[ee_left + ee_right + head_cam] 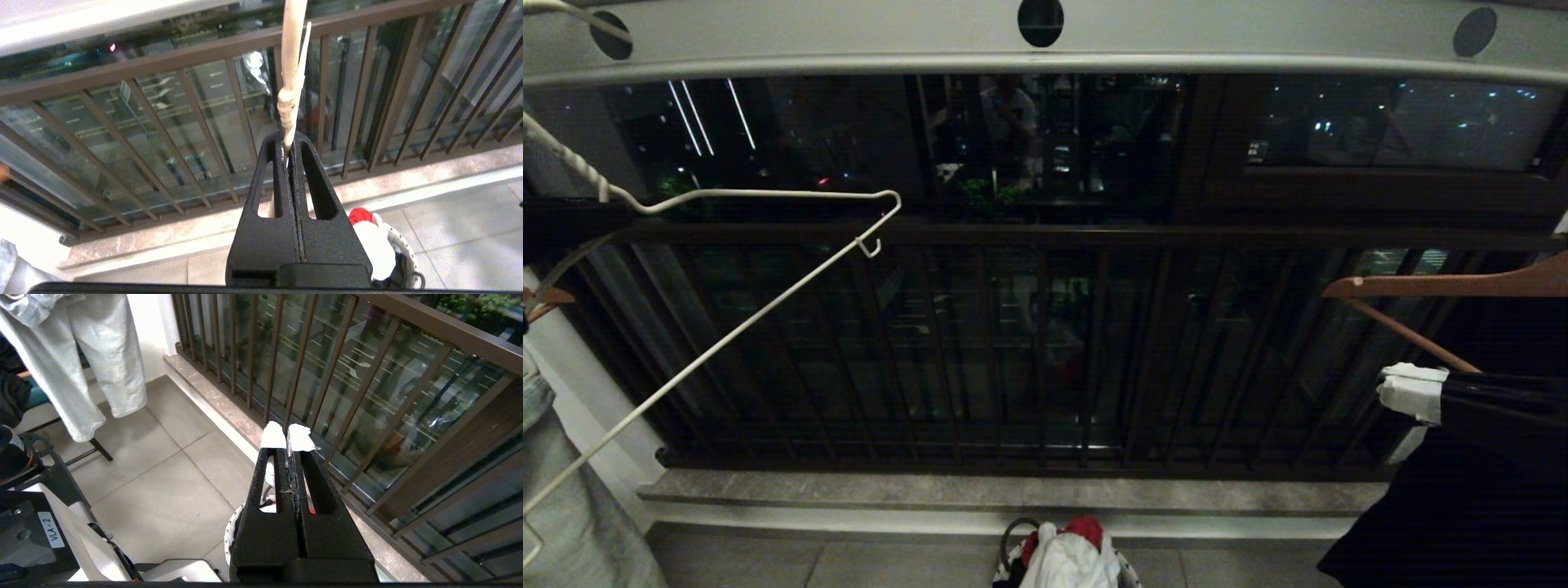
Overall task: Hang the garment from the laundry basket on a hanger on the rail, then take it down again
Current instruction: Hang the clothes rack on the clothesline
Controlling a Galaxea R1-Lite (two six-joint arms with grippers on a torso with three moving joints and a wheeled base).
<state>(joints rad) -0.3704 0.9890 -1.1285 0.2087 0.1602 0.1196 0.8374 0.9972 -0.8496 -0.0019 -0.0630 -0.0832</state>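
1. Head view: the basket (1129,572) on the floor holds the white T-shirt (1070,563) and a red cloth (1086,529); the wire hanger (768,194) hangs tilted below the rail (849,41)
2. Left wrist view: the left gripper (288,143) pinches the hanger's twisted neck, T-shirt far below
3. Right wrist view: the right gripper (288,439), jaws pressed together, empty, above the basket

Dim night view, brighter wrist views
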